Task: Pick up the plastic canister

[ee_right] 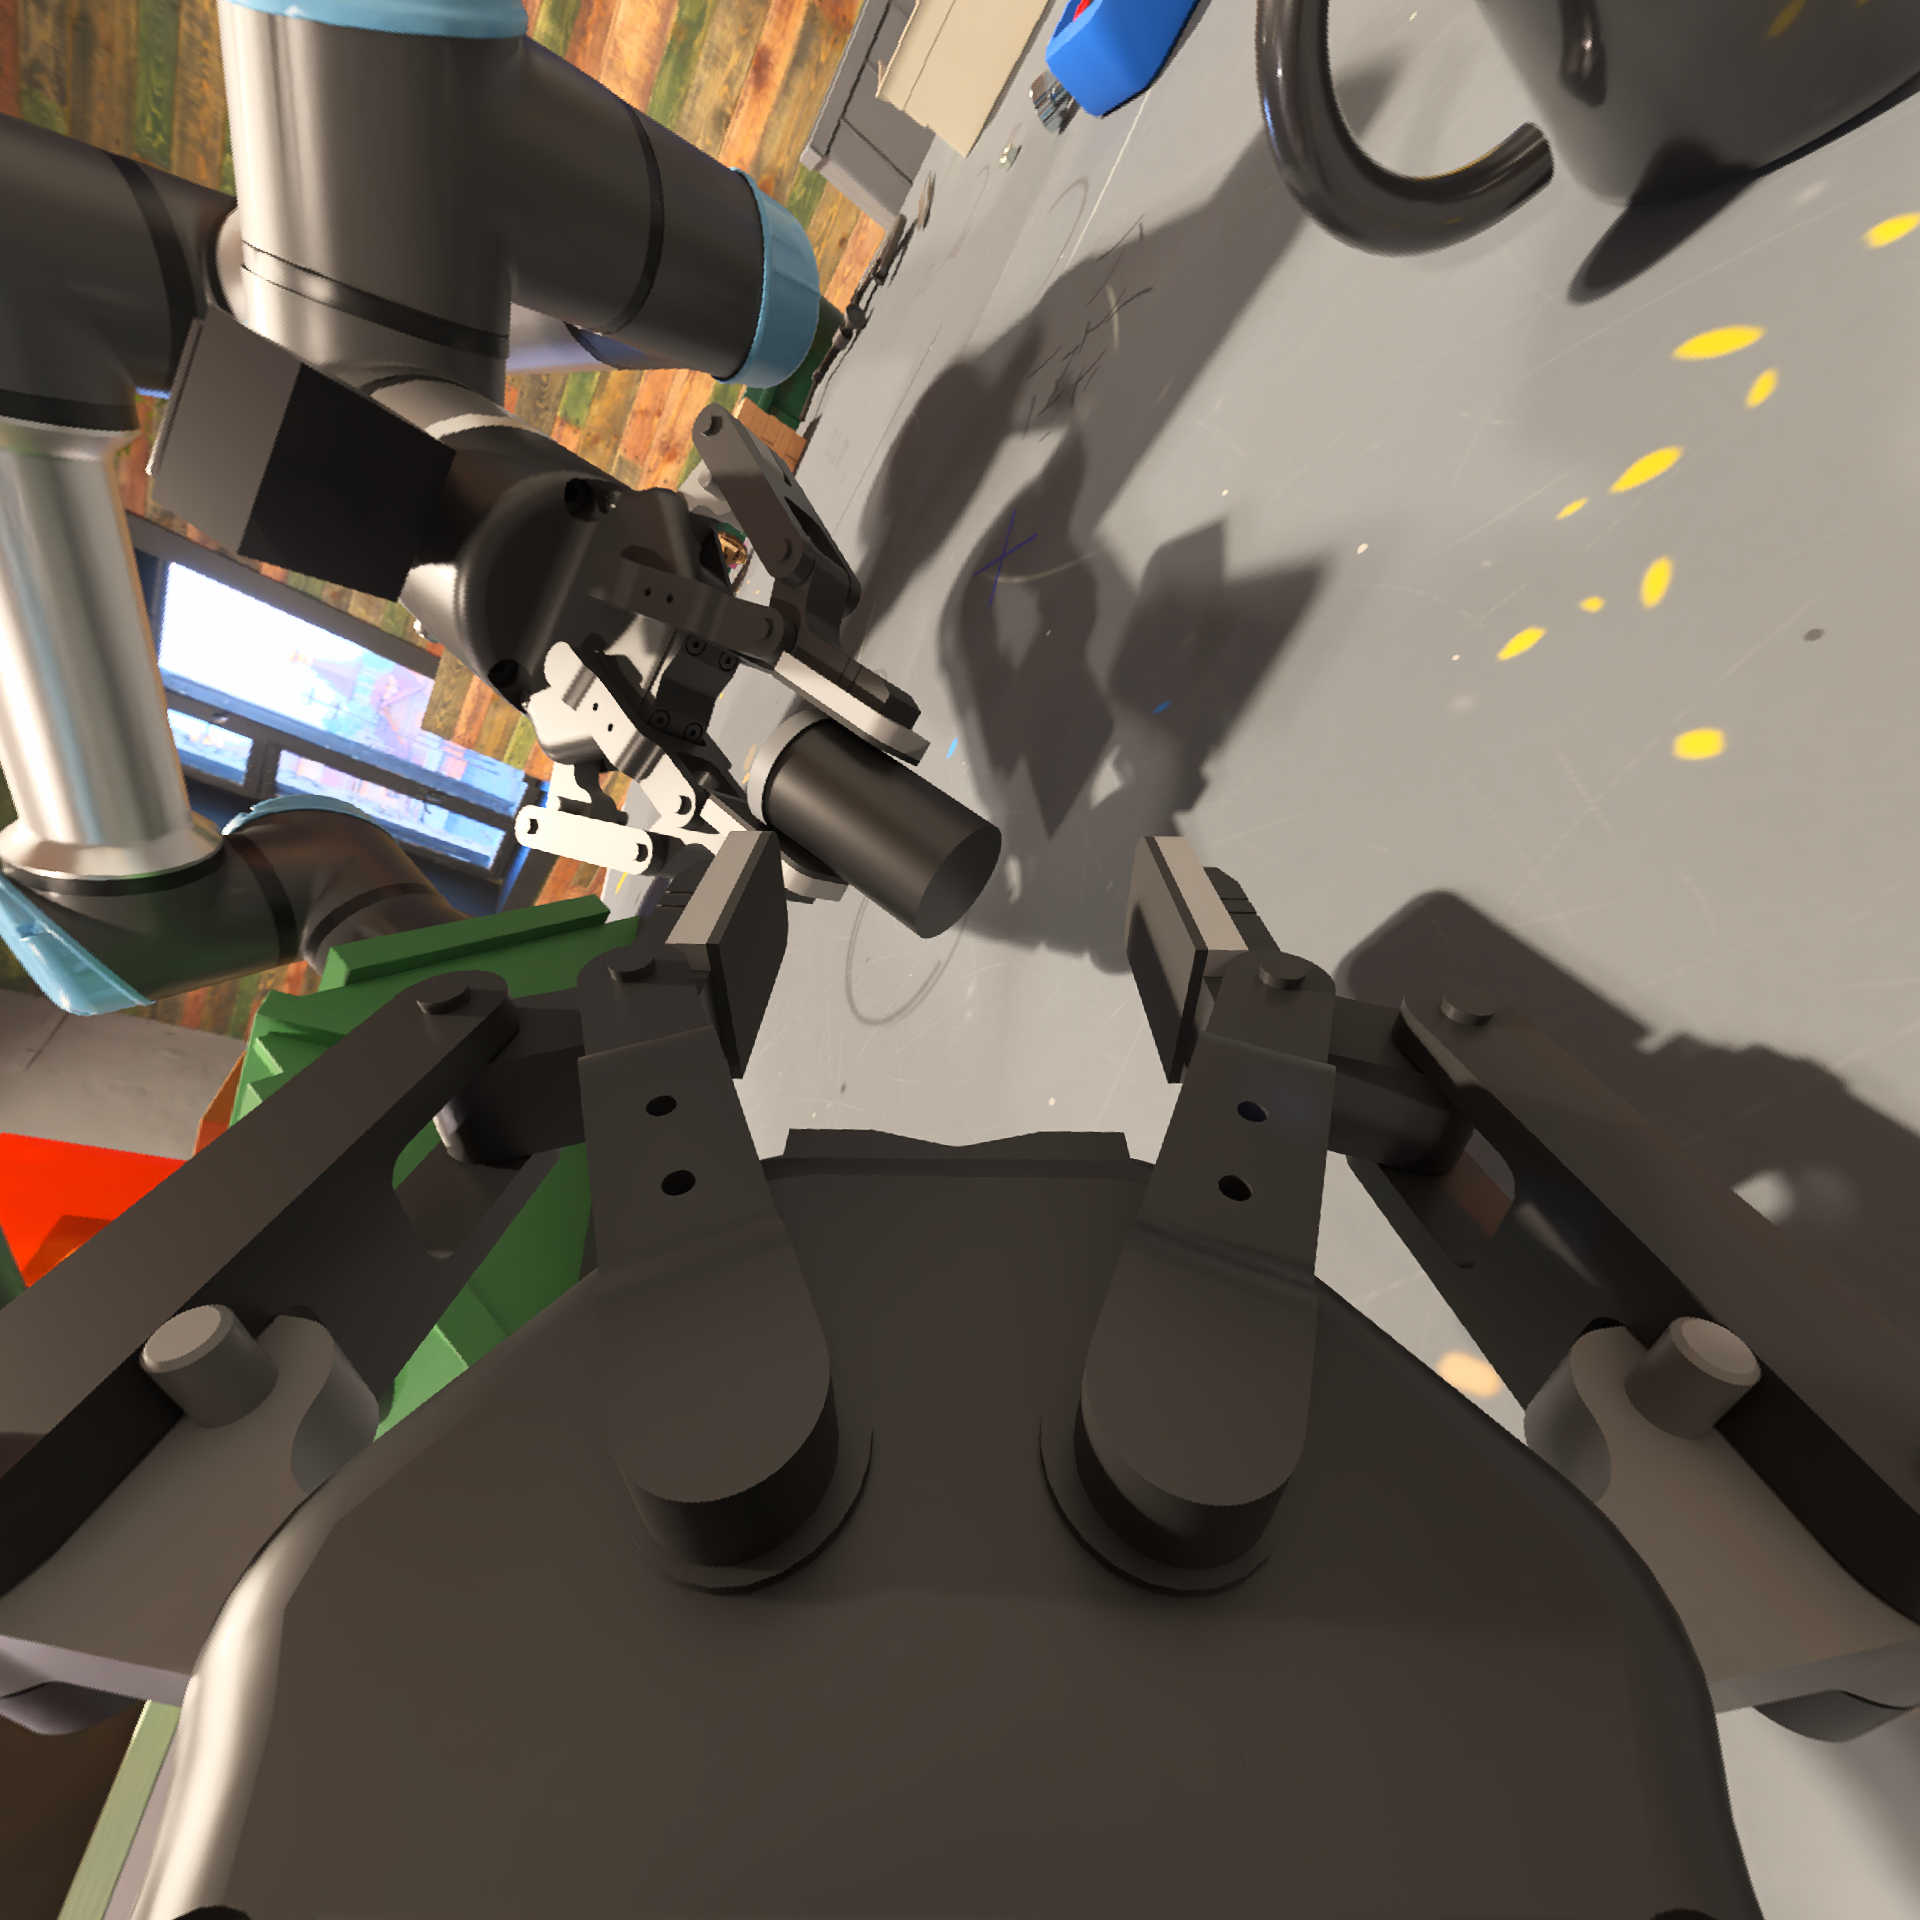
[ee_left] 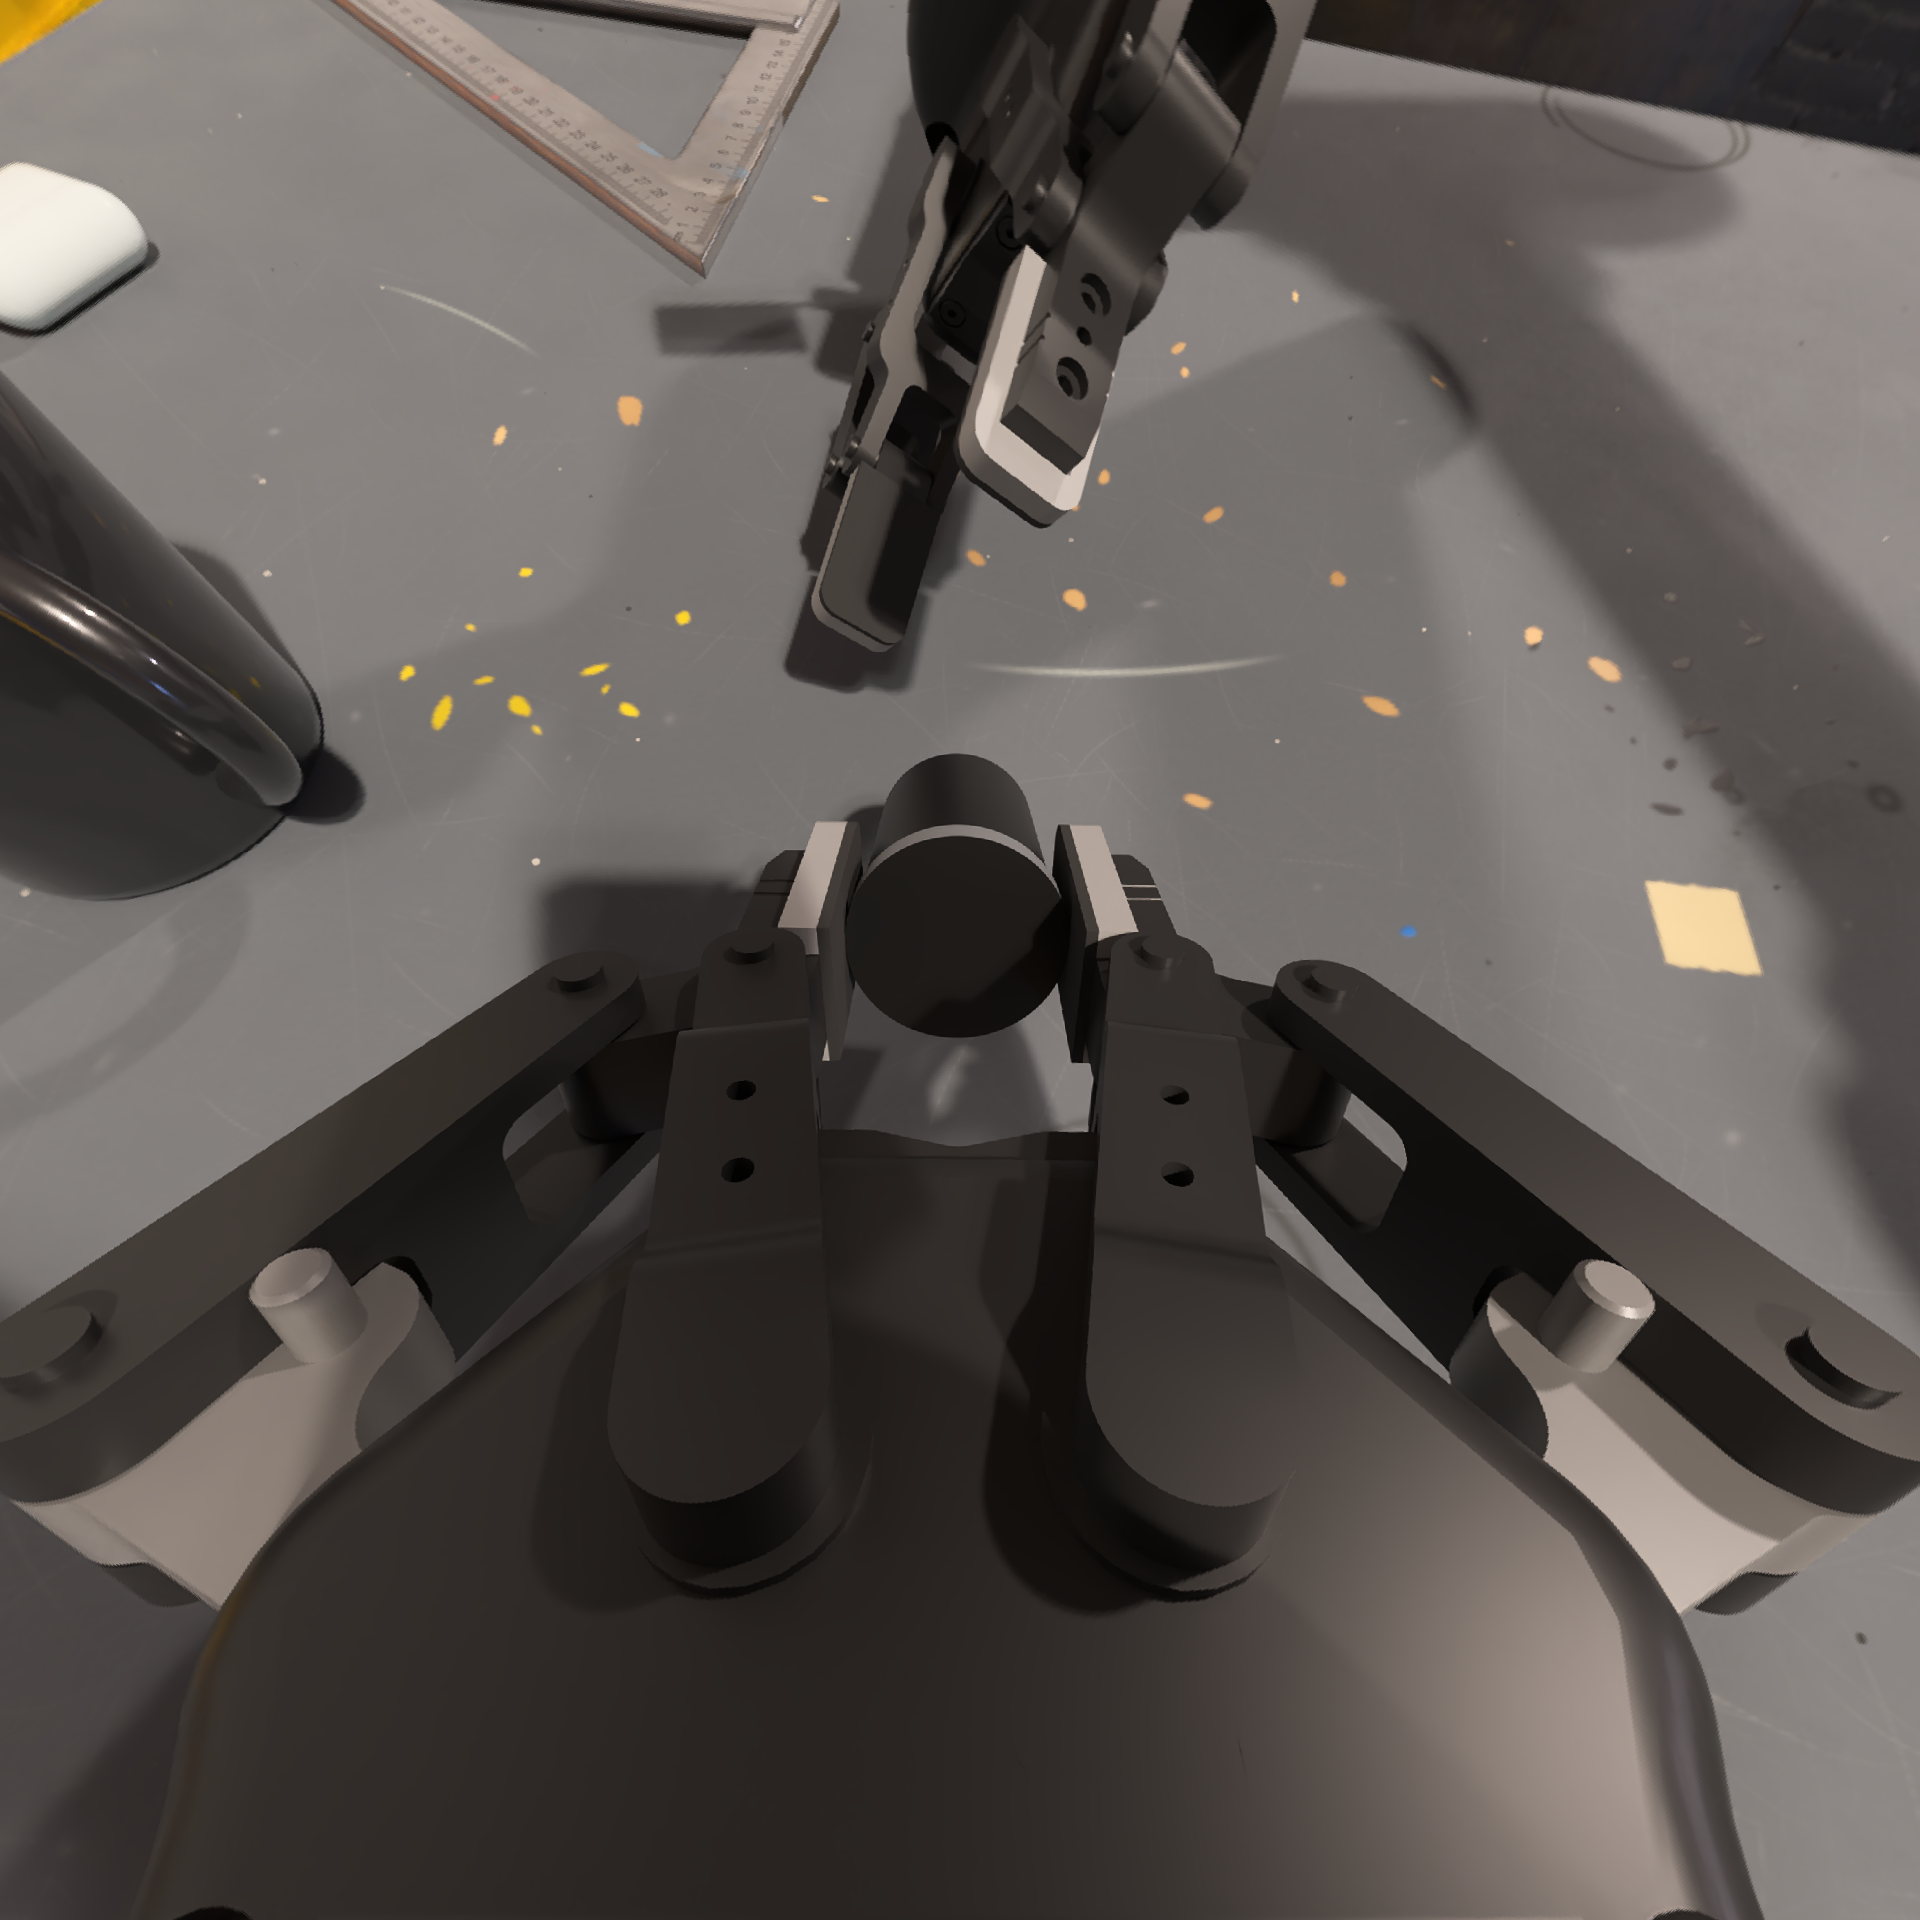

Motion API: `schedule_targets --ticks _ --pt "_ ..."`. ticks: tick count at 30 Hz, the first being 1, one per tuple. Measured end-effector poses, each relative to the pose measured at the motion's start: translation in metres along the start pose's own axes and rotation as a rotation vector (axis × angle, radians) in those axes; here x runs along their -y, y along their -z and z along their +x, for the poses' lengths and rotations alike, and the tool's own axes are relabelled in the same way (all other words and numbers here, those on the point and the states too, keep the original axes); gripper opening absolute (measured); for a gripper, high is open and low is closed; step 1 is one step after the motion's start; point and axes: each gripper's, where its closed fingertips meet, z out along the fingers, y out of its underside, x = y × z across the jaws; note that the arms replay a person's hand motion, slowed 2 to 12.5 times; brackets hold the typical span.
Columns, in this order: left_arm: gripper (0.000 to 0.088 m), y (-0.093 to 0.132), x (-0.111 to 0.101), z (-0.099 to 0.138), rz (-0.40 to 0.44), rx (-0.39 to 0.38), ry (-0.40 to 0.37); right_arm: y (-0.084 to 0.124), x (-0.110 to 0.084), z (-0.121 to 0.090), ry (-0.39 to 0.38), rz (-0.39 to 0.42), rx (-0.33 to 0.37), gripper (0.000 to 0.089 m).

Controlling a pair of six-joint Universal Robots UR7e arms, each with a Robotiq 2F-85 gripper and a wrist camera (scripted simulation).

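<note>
I have the plastic canister point(ee_left: 951, 899) clamped in my left claw point(ee_left: 956, 914), one pad on each side of the dark cylinder near its lidded end. In the right wrist view the canister point(ee_right: 883, 831) hangs clear of the grey counter point(ee_right: 1455, 727), its shadow lying apart from it, so I judge the lift is under way rather than about to begin. My right claw point(ee_right: 961, 940) stands wide with nothing between its pads, near the canister but not touching it.

To finish the step well, I want to keep the squeeze steady and raise straight away from the counter without twisting the wrist. The grip sits toward one end of a smooth round body, so the free end could swing or the cylinder could roll out between the flat pads if I jerk. I would also hold the right claw where it is, or back it off, since its tips are close to the canister's free end.

Counting what I can see: one canister, two claws, one black kettle-like vessel point(ee_left: 114, 686) with a loop handle, one metal square ruler point(ee_left: 623, 125), one small white case point(ee_left: 57, 244), one pale paper square point(ee_left: 1704, 927), and one blue object point(ee_right: 1117, 47) at the far edge of the counter, too cropped for me to identify.
</note>
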Motion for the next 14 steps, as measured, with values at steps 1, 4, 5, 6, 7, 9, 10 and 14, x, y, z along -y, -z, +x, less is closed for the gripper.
schedule_targets --ticks 1,4,5,6,7,9,10,14 --pt "0.0329 0.0 -0.001 0.0 -0.001 0.005 -0.015 -0.001 0.0 -0.001 -0.004 -0.003 0.008 0.0591" --pt "0.0329 -0.001 -0.002 0.001 -0.007 0.017 -0.054 -0.004 -0.001 -0.003 -0.012 -0.016 0.028 0.0592" --pt "0.0329 -0.001 -0.002 0.001 -0.009 0.021 -0.065 -0.005 -0.001 -0.003 -0.015 -0.022 0.034 0.0592" --pt "0.0329 -0.001 -0.003 0.002 -0.011 0.023 -0.075 -0.006 -0.001 -0.004 -0.016 -0.028 0.039 0.0588" --pt "0.0329 -0.001 -0.003 0.002 -0.012 0.025 -0.085 -0.008 -0.002 -0.004 -0.017 -0.036 0.043 0.0585" --pt "0.0329 -0.001 -0.003 0.003 -0.013 0.029 -0.105 -0.01 -0.003 -0.005 -0.017 -0.051 0.048 0.0572" --pt "0.0329 -0.002 -0.003 0.003 -0.012 0.031 -0.116 -0.011 -0.004 -0.005 -0.016 -0.058 0.048 0.0564" --pt "0.0329 -0.002 -0.001 0.005 -0.003 0.038 -0.164 -0.016 -0.006 -0.004 -0.005 -0.083 0.044 0.05"
